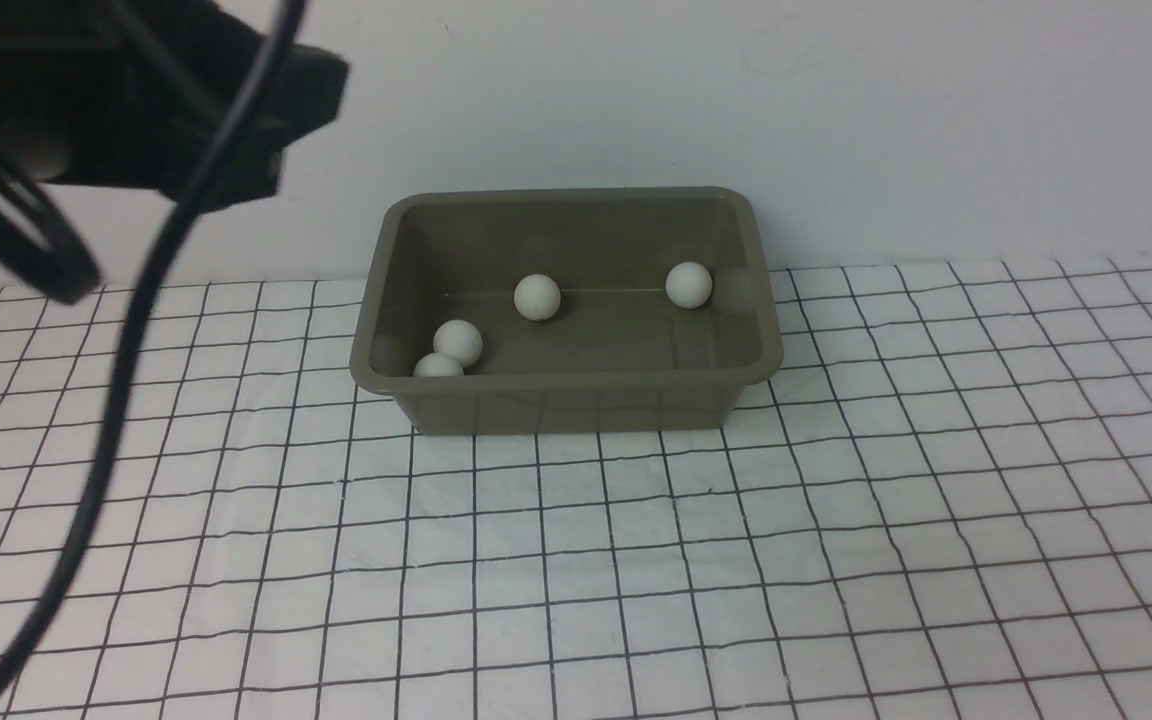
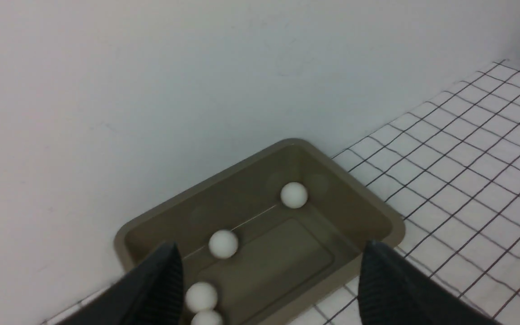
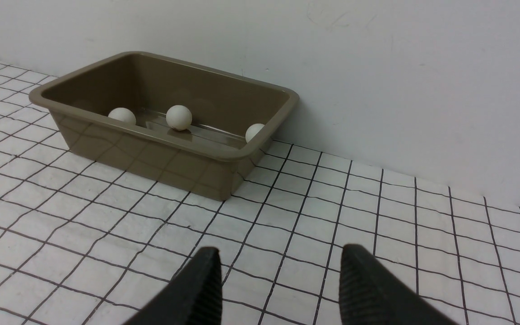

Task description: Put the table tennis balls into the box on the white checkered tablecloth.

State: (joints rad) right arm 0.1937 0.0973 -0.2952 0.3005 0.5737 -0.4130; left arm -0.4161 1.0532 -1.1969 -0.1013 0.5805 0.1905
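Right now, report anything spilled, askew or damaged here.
Nothing stands out. All four balls lie inside the box, which sits flat and undamaged on the slightly wrinkled cloth; none has spilled.

Box [image 1: 566,400] sits at far centre, back rim just beside the wall [image 1: 836,120], so there's no way in from behind. Open top, four balls [image 1: 537,297] on its floor. Tablecloth [image 1: 636,560] bare on the near side, left and right. Left arm [image 1: 116,110] and its cable [image 1: 126,350] hang over the left.
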